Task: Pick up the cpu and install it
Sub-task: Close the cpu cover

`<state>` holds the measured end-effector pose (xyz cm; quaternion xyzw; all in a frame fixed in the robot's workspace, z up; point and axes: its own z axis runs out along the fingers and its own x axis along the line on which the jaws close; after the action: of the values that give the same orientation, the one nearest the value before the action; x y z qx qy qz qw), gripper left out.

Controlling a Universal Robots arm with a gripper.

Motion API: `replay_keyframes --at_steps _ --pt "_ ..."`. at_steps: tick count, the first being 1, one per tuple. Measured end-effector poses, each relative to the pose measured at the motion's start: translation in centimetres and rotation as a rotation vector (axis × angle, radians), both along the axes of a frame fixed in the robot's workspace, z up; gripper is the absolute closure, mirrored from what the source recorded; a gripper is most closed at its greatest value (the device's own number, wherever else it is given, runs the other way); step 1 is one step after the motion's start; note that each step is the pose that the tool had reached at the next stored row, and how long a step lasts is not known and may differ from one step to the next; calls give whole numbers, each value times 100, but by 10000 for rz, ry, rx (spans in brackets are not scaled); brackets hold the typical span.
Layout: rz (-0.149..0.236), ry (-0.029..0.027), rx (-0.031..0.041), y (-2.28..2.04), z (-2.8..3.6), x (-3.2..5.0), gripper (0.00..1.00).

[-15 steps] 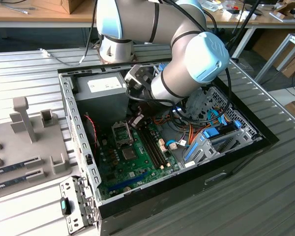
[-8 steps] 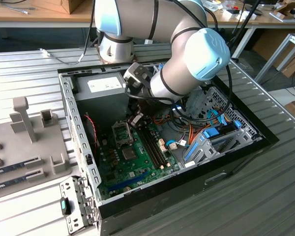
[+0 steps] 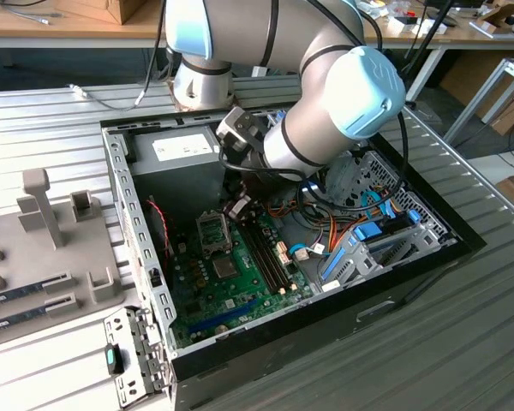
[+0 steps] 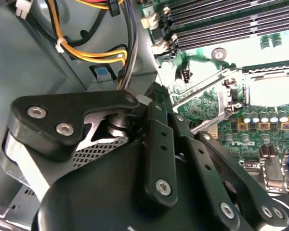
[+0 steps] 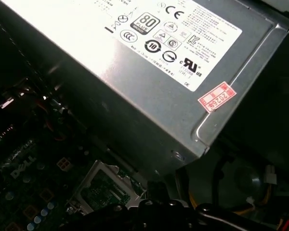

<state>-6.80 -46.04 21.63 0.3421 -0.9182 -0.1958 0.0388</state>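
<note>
End effector [image 4: 149, 159] | above motherboard [image 4: 216, 110] | near socket [image 4: 269, 89]

A ribbed metal table [image 3: 60, 111] carries my open computer case [image 3: 428, 257], a grey fixture tray [image 3: 60, 248] beside it, and a loose cable [image 3: 103, 101].

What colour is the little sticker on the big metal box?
The sticker on the grey metal box is red and white, clearest in the first wrist view.
</note>
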Motion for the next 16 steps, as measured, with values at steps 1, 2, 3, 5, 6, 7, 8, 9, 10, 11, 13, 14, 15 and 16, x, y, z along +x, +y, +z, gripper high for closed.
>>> replay_keyframes --at_steps 1,2,3,5,6,7,8,9,10,11,13,14,15,16 --pt "20 -2 2 -10 1 -2 89" --pt "30 -2 2 -19 4 -4 89" --pt "36 -2 3 -25 6 -5 89" --pt "47 -2 5 -36 17 -6 89" --pt "51 -3 8 -40 22 -6 89" --pt "56 -3 12 -45 30 -7 89" --pt "62 -3 18 -52 45 -7 89" --pt "66 -3 23 -57 56 -7 89" --pt "69 -4 28 -60 63 -8 89" --pt "74 -4 35 -67 73 -8 89" --pt "79 -4 52 -82 90 -10 89" --pt "81 -4 59 -88 97 -10 89" --pt "83 -3 63 -93 103 -10 89" --pt "85 -4 71 -99 115 -11 89"
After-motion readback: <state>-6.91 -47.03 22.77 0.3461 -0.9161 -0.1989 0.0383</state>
